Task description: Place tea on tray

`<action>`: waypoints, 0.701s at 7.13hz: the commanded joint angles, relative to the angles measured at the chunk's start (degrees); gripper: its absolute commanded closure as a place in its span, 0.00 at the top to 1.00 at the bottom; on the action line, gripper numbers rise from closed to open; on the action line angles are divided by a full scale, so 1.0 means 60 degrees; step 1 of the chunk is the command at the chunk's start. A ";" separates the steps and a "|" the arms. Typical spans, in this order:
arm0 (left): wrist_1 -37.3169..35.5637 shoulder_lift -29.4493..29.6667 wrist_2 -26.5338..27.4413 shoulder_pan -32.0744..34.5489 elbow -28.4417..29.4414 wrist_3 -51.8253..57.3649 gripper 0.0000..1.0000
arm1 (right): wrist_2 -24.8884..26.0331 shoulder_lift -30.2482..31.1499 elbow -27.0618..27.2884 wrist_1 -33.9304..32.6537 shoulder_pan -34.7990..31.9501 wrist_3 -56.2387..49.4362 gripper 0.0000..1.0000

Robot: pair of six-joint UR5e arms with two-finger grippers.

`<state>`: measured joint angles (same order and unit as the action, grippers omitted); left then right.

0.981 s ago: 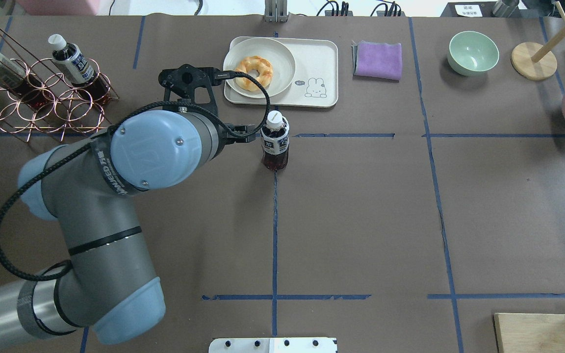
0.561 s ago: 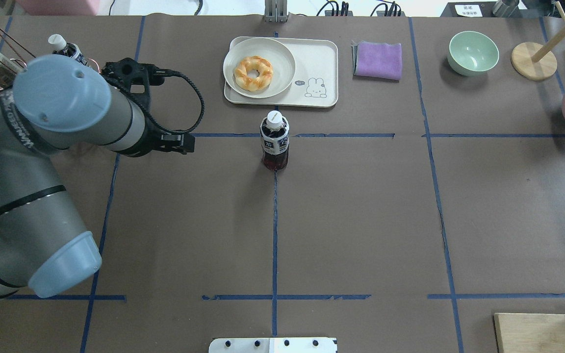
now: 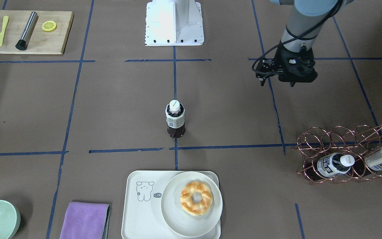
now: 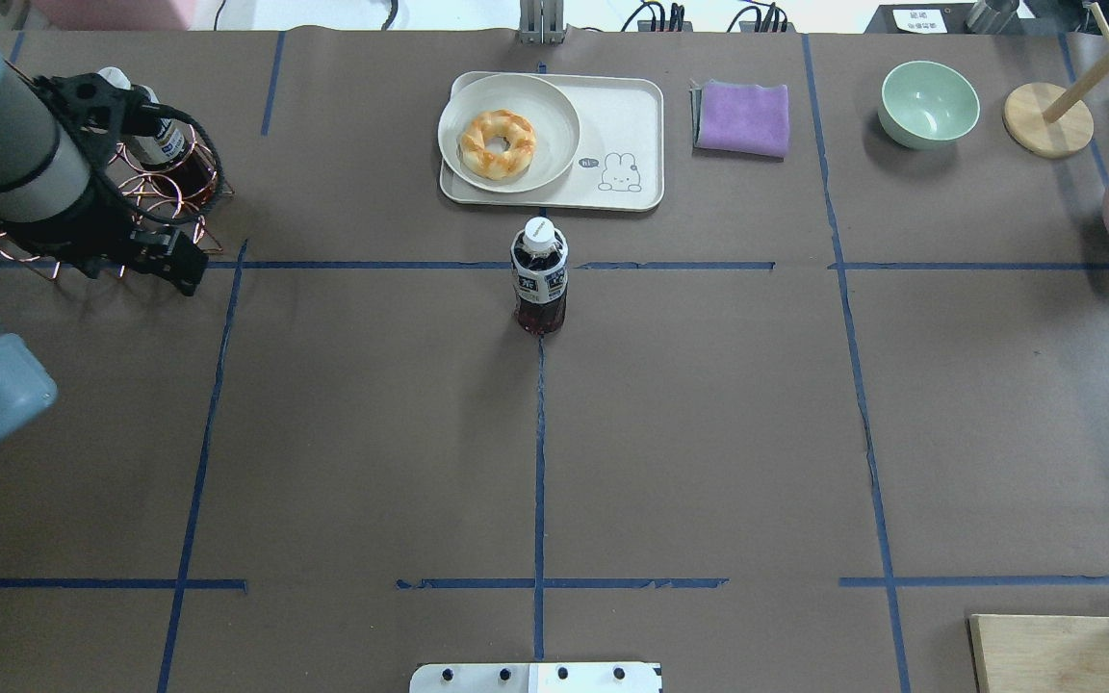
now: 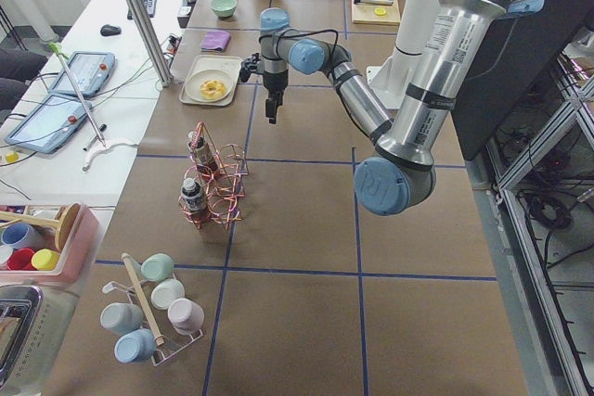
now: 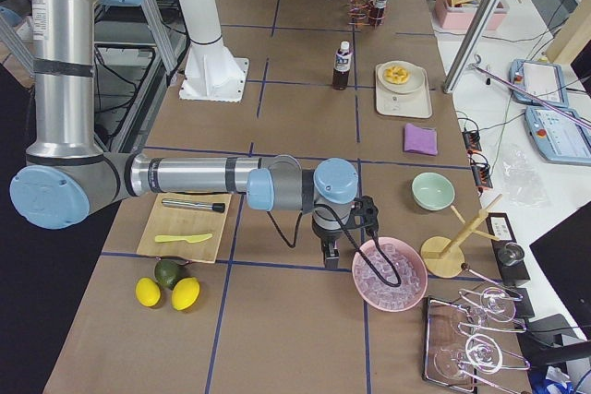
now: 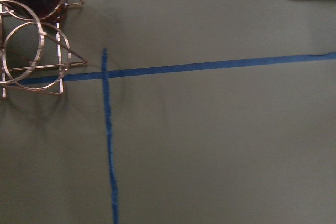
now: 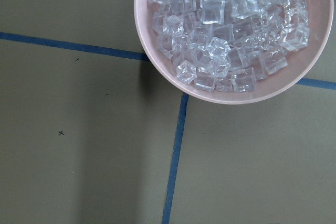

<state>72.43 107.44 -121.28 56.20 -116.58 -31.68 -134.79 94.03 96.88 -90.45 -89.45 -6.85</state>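
- Overhead exterior view: the tea (image 4: 539,284) stands straight up, white cap on top, on the brown table (image 4: 709,433) with blue tape lines. It is near the tray (image 4: 627,115), not on it.
- Left gripper (image 3: 276,83) hangs with its fingers spread, holding nothing, well apart from the tray.
- Right gripper (image 6: 328,260): empty; I cannot tell whether it is open or closed.

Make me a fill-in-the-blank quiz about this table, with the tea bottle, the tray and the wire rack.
The tea stands upright on the ___, not on the tray.
The round plate on the tray holds a ___.
The copper rack holds ___ bottles.
The folded cloth beside the tray is ___.
Missing words: table; doughnut; two; purple.
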 commanded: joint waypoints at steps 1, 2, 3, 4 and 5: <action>-0.0119 -0.1464 -0.1316 0.2838 0.0675 0.4307 1.00 | -0.0021 -0.0012 0.0040 0.0061 0.0040 0.0013 1.00; -0.0134 -0.1703 -0.1320 0.3837 0.1290 0.5502 1.00 | -0.0035 -0.0070 0.0041 0.0061 0.0113 0.0027 1.00; 0.0069 -0.2619 -0.1305 0.4485 0.1484 0.5905 1.00 | -0.0094 -0.0129 0.0171 0.0061 0.0201 0.0042 1.00; 0.0448 -0.2831 -0.1305 0.4825 0.1747 0.5982 1.00 | -0.0486 -0.0216 0.0709 0.0032 0.0462 0.0782 1.00; 0.0525 -0.3094 -0.1334 0.5075 0.1822 0.6302 1.00 | -0.0519 -0.0435 0.1280 0.0046 0.1002 0.2181 0.99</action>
<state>74.33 91.30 -129.11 83.98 -106.84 3.73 -136.90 92.69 100.67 -90.18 -86.59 -1.84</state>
